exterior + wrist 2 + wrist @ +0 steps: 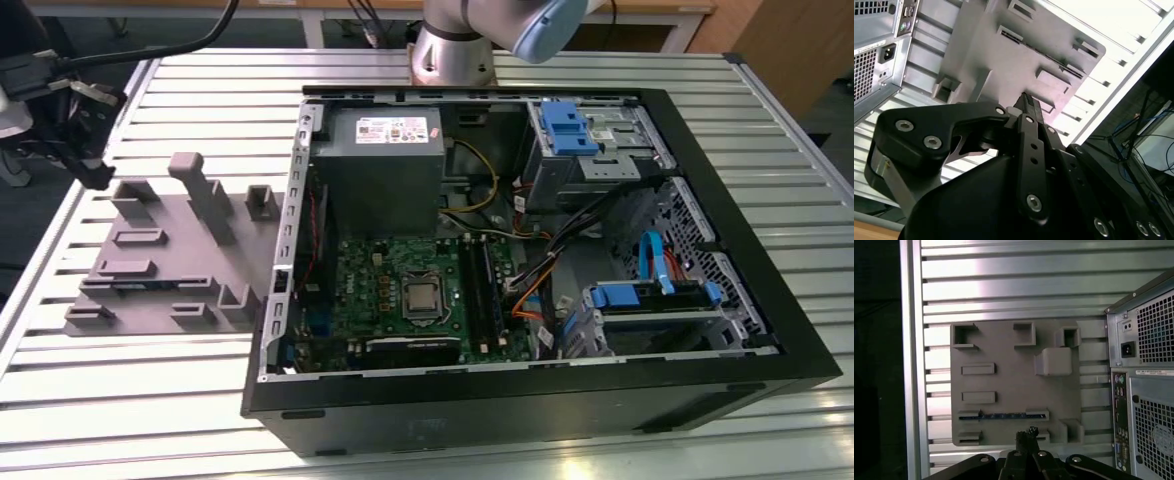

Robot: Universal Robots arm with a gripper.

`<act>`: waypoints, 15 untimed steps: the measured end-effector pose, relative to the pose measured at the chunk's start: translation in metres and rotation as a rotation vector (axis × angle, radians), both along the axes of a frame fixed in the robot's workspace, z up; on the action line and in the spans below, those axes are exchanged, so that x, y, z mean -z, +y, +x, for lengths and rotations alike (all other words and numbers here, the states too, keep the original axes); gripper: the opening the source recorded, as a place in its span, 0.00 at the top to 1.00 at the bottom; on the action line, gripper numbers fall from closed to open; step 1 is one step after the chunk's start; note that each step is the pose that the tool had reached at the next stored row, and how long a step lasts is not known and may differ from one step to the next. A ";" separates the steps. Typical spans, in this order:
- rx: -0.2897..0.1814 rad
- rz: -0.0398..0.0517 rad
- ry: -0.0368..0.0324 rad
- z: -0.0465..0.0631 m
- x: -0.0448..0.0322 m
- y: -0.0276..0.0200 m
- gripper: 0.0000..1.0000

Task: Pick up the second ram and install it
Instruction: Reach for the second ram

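Hovering over an edge of the fixture tray (1004, 385) with gripper (1027, 434) closed, empty. Not yet lifted: second ram (1004, 415), seated in a slot near that edge. Pick-up and installation both outstanding.

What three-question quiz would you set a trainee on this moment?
1. True or false: the second ram is already inside the computer case.
2. Where does the grey fixture tray sit? A) inside the case; B) on the slatted table, beside the case; C) on top of the case.
3. In the first wrist view, which object is the gripper nearest to?
Key: 1. False: it lies in the tray. 2. B. 3. The grey fixture tray, close to the ram.
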State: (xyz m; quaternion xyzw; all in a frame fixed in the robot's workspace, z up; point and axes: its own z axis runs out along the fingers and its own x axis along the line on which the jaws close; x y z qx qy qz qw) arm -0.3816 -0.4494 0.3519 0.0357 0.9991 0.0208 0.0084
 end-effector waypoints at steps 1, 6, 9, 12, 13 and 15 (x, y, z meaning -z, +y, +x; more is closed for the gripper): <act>0.000 0.0001 0.0000 -0.002 0.0003 -0.0004 0.89; 0.000 0.0000 0.0000 -0.012 0.0017 -0.0008 0.89; 0.000 0.0000 0.0000 -0.020 0.0027 -0.0008 0.89; 0.000 0.0000 0.0001 -0.027 0.0037 -0.0008 0.89; 0.000 0.0000 0.0001 -0.029 0.0039 -0.0008 0.89; 0.000 0.0001 0.0000 -0.030 0.0041 -0.0008 0.89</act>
